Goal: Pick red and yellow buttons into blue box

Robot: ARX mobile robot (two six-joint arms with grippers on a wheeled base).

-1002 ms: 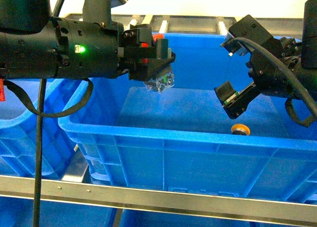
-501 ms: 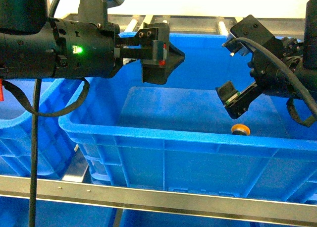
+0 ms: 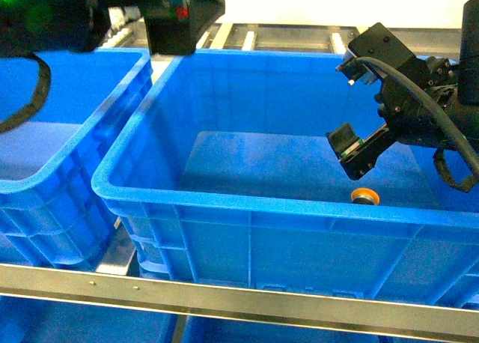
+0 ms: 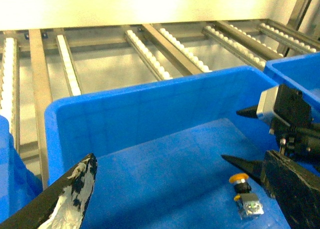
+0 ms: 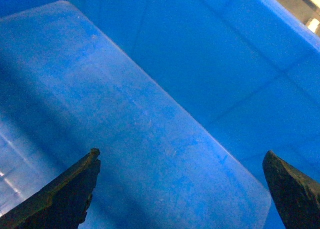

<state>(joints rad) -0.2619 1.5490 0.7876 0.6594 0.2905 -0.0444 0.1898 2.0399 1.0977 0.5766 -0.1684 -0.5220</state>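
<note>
Roller rack behind, blue box [image 3: 247,208] holding yellow button [image 3: 364,195], left tool [image 3: 183,13] withdrawn upward, empty, spread, right tool [image 3: 352,107] spread.

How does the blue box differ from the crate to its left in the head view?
The box has a level front rim, and so does the crate. The box holds a yellow button; no button shows in the part of the crate that is in view. Both are blue plastic with ribbed outer walls.
</note>
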